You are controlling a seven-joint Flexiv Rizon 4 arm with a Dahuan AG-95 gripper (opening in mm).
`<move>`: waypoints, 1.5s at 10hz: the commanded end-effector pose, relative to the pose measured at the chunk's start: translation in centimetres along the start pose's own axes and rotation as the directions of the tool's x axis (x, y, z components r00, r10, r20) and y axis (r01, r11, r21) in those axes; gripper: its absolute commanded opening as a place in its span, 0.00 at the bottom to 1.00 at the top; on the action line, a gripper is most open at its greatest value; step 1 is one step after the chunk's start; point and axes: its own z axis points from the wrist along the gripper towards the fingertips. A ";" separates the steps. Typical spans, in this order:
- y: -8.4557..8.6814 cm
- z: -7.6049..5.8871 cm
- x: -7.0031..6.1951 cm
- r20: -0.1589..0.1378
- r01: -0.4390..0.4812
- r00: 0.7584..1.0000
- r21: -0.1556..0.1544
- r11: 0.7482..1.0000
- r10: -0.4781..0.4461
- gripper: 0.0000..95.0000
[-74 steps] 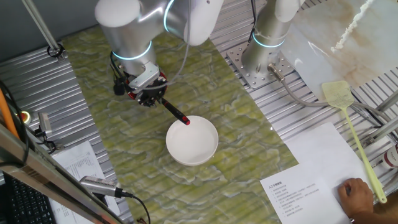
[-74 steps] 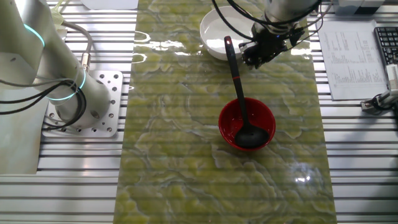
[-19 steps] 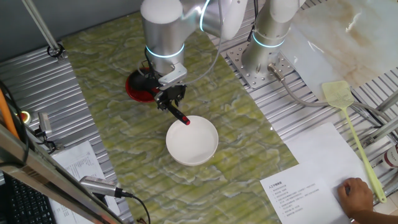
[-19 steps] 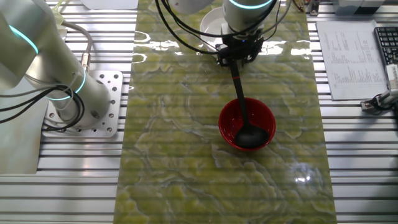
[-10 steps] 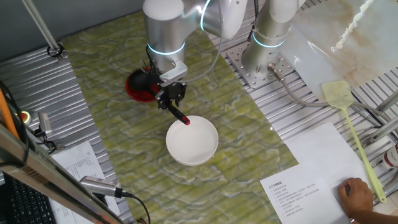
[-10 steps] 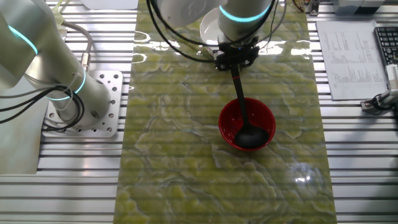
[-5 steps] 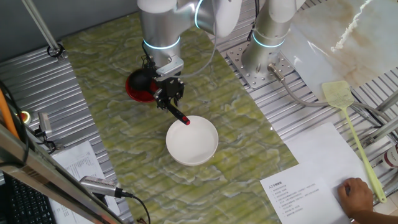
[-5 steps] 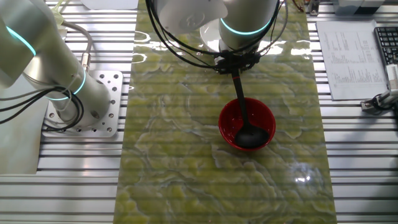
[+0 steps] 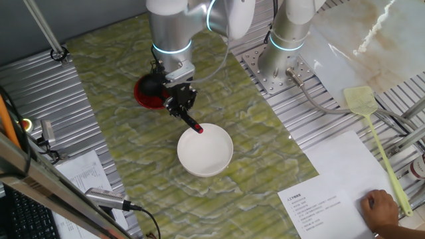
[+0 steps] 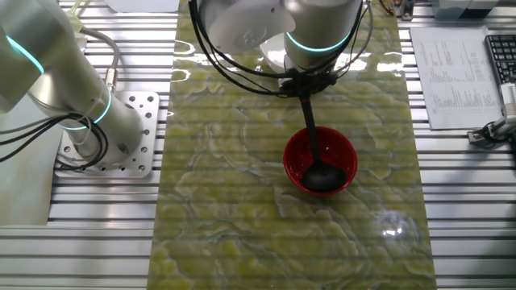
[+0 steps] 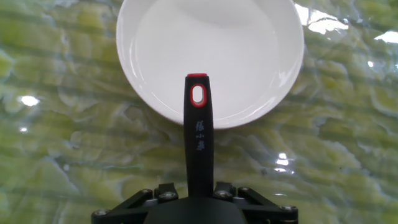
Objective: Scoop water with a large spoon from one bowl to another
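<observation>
Bowls number two on the green marbled mat (image 10: 226,201): a red bowl (image 10: 320,160) and a white bowl (image 9: 205,149). In the other fixed view the red bowl holds the round head of the large spoon (image 10: 314,145), one black ladle whose handle runs toward 12 o'clock up to the gripper (image 10: 306,82). Water cannot be made out in the red bowl; the spoon head and dark reflections cover its floor. The white bowl looks glossy in the hand view (image 11: 210,59), but whether liquid lies in it is hard to tell. There the red-tipped handle end (image 11: 198,93) overlaps the bowl's 6 o'clock rim. The gripper's fingers sit either side of the handle at the bottom edge, cut off by the frame, so I cannot tell whether they pinch it or only flank it. In one fixed view the arm hides only the right part of the red bowl (image 9: 147,93), at 10 o'clock from the white bowl. One yellow-green fly swatter (image 9: 376,143) lies at 3 o'clock, well apart, beside a printed sheet (image 9: 332,186); one human hand (image 9: 382,209) rests on it at 5 o'clock, partly cut off.
</observation>
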 end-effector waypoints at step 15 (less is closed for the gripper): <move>-0.3 -4.2 -0.8 0.003 -0.036 0.999 -0.011 0.999 0.036 0.00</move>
